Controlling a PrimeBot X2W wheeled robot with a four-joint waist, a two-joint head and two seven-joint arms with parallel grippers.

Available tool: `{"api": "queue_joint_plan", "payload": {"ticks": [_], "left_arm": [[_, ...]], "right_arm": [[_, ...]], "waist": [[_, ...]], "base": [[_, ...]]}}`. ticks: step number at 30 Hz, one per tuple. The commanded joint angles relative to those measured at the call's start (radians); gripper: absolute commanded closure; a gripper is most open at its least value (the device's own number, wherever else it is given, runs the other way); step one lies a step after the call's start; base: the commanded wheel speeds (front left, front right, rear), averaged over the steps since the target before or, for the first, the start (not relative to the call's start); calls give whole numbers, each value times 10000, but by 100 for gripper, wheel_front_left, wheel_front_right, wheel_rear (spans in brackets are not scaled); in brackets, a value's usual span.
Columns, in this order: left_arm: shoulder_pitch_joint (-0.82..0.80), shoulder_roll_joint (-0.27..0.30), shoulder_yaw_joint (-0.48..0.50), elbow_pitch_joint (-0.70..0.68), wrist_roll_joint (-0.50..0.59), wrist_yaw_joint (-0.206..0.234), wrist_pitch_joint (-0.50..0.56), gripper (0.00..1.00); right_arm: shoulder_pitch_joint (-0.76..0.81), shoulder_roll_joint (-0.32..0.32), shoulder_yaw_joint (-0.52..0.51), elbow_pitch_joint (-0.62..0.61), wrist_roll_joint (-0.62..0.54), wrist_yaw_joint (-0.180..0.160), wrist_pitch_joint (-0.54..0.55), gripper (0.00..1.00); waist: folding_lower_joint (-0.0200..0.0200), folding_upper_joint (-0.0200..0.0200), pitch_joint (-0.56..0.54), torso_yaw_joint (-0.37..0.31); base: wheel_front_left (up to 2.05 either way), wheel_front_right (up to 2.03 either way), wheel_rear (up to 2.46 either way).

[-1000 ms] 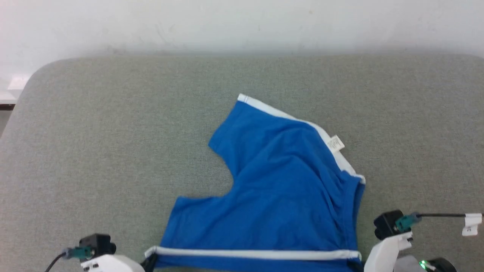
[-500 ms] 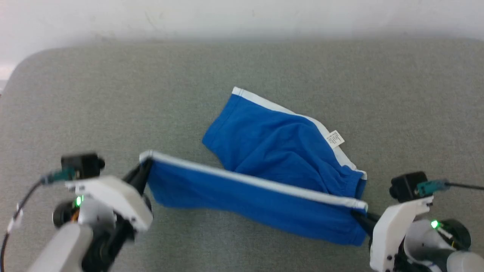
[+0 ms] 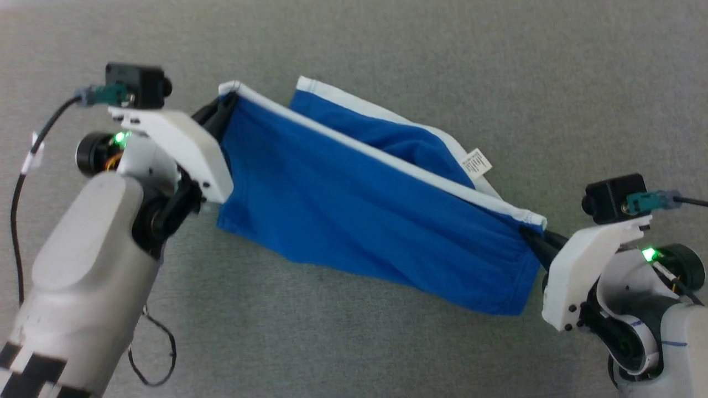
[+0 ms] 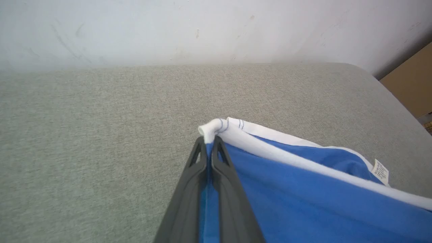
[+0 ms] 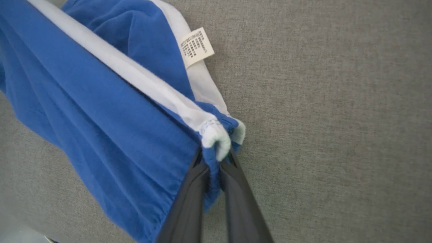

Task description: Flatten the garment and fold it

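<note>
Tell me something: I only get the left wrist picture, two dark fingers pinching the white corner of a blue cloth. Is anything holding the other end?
Observer: Yes. The right gripper is shut on the garment at its other white-edged corner.
Operator: So is it stretched out between them?
Observer: In the head view the white trim runs straight from the left gripper to the right one, with blue fabric draping below it.

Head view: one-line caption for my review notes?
The left gripper and right gripper hold the blue shorts taut by one white-trimmed edge over the grey surface; a white tag shows behind.
</note>
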Motion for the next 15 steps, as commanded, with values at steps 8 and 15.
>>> {"api": "queue_joint_plan", "payload": {"ticks": [8,15], "left_arm": [[-1989,-531,-256,1929,344,-692,-236,100],[-2573,-759,-437,3135,409,-909,-285,100]], "right_arm": [[-560,86,-149,283,-251,-23,-257,100],[-853,141,-14,478,-262,-23,-484,100]], "waist": [[-3,0,1625,-893],[-3,0,1791,-1125]], "base": [[0,0,0],[0,0,0]]}}
